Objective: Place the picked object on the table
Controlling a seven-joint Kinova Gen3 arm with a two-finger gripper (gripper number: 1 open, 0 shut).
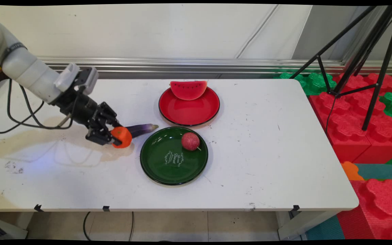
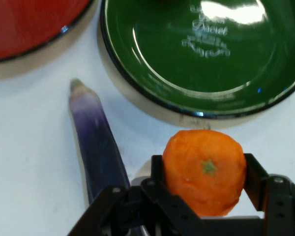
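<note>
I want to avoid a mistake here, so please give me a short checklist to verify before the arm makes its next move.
1. Gripper shut on the orange: ok, a finger sits on each side.
2. Orange lifted off the table: ok.
3. Eggplant clear of the gripper: not ok, it lies right beside it.
4. Free space on the green plate: ok, only a red fruit at its far side.
5. Red plate: ok, it holds the watermelon slice at its rim.
</note>
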